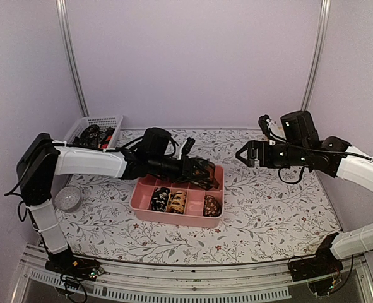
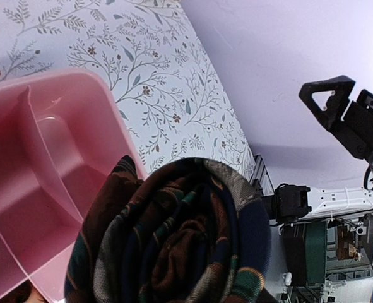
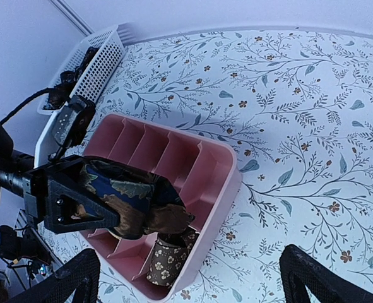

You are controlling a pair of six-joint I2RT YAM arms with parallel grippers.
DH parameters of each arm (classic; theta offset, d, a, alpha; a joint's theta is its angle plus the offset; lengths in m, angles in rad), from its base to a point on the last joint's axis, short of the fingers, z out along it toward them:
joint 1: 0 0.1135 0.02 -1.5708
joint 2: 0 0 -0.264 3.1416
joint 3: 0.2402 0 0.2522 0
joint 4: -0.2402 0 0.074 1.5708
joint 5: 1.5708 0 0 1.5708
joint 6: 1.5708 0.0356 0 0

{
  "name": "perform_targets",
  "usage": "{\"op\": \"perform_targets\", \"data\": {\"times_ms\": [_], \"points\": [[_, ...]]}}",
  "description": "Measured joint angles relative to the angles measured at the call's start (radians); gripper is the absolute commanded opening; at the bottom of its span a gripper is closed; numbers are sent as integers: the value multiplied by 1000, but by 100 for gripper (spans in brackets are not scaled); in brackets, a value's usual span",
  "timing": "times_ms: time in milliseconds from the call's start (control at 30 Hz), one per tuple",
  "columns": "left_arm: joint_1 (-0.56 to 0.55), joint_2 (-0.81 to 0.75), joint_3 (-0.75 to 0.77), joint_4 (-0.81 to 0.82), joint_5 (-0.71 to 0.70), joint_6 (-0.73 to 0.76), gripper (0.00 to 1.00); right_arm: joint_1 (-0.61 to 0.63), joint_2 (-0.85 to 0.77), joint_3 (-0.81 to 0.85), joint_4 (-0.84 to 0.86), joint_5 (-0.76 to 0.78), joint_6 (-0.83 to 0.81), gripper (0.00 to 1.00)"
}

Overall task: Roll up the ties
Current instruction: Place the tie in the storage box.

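Left hand (image 1: 205,173) around rolled tie (image 2: 180,240), seemingly above pink tray (image 1: 173,219) (right hand (image 1: 242,155) released).

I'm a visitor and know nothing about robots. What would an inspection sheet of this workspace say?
Surface: floral-patterned tabletop.
Job's things: dark patterned rolled tie held above pink plastic compartment tray; three rolled ties in its front compartments; dark and red fabric in white mesh basket.
Clutter: small grey round dish, left side.
Claws: left claw shut on the dark tie; right claw open, empty, raised.
Cables: black cable loop under right arm.
Surroundings: lilac walls, metal corner posts.
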Motion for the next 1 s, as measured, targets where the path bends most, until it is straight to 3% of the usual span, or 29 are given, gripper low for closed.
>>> {"op": "perform_targets", "data": {"times_ms": [367,1000], "points": [[43,120,157,-209,-52,113,0,0,0,-4,21,-14,0,100],[9,263,383,-531,-252,237,0,0,0,-4,35,-27,-8,100]]}}
